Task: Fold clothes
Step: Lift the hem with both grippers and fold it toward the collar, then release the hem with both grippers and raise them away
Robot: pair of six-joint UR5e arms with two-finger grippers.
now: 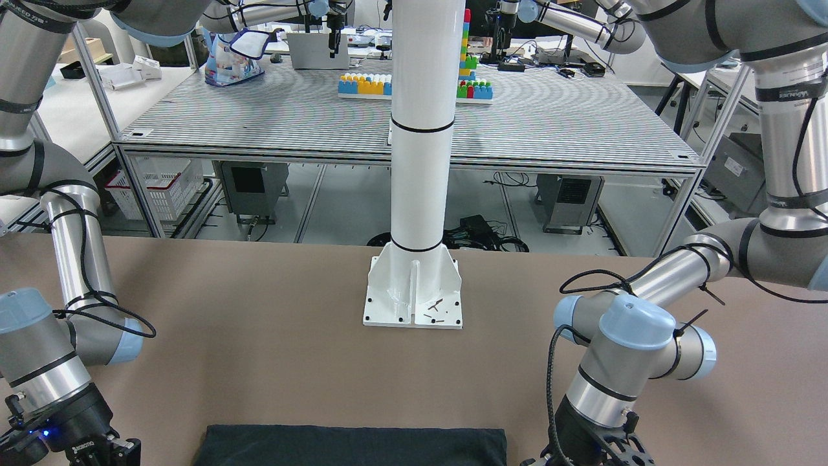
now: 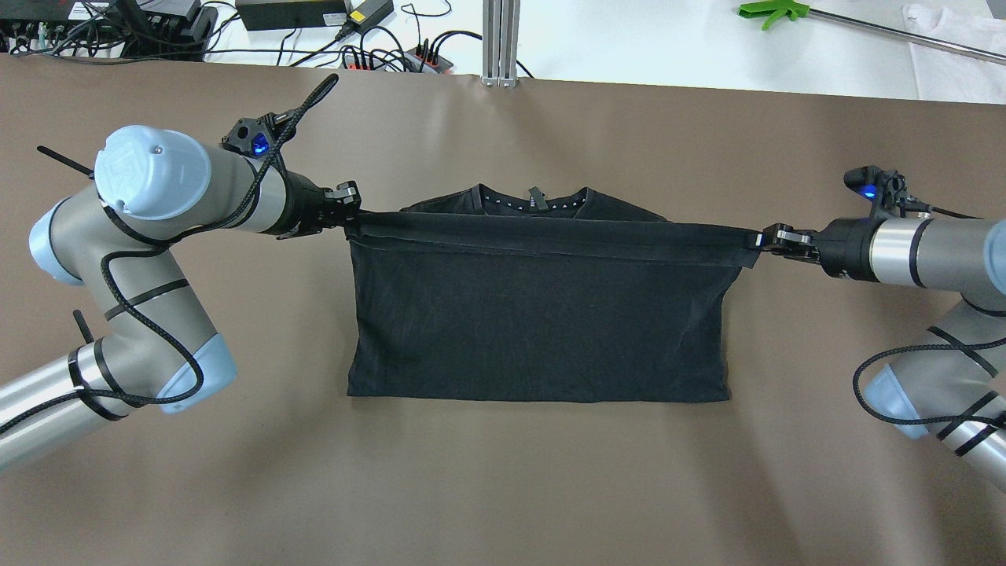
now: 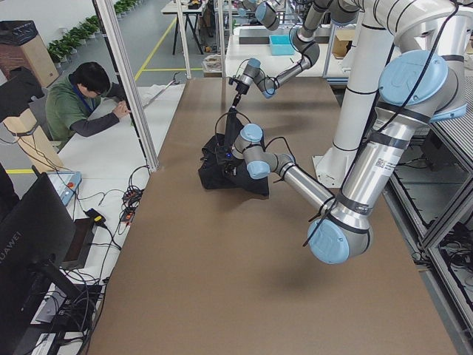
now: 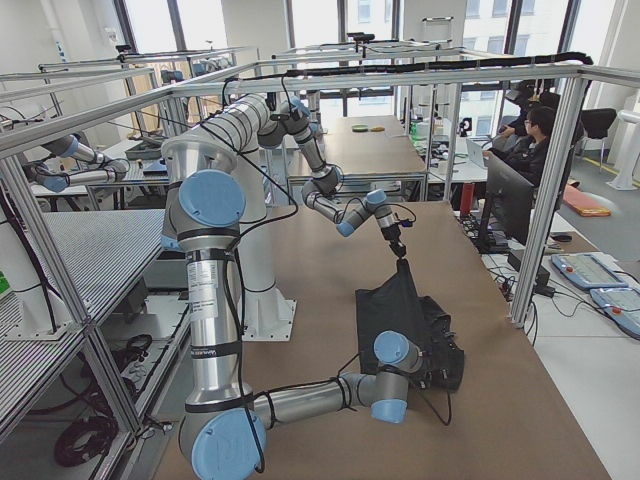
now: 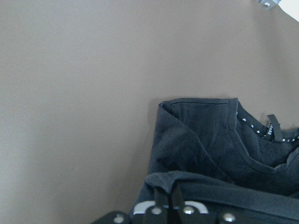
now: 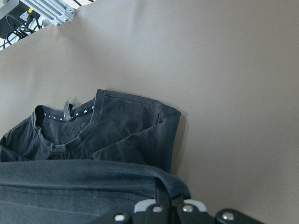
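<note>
The clothes (image 2: 534,314) are a black T-shirt lying on the brown table (image 2: 503,487), with the collar (image 2: 537,200) at the far side. A folded edge is lifted and stretched taut as a band between both grippers, above the collar end. My left gripper (image 2: 354,218) is shut on the band's left corner, and my right gripper (image 2: 756,238) is shut on its right corner. In the left wrist view the pinched fabric (image 5: 210,182) shows above the shut fingers (image 5: 161,200), with a shoulder beyond. The right wrist view shows the same fabric (image 6: 93,172) and the collar (image 6: 65,116).
The white pillar's base plate (image 1: 414,291) stands at the table's near side. Cables and power strips (image 2: 314,20) lie past the far edge, and a green tool (image 2: 774,9) lies at the far right. A person (image 3: 85,100) sits beside the table's far side.
</note>
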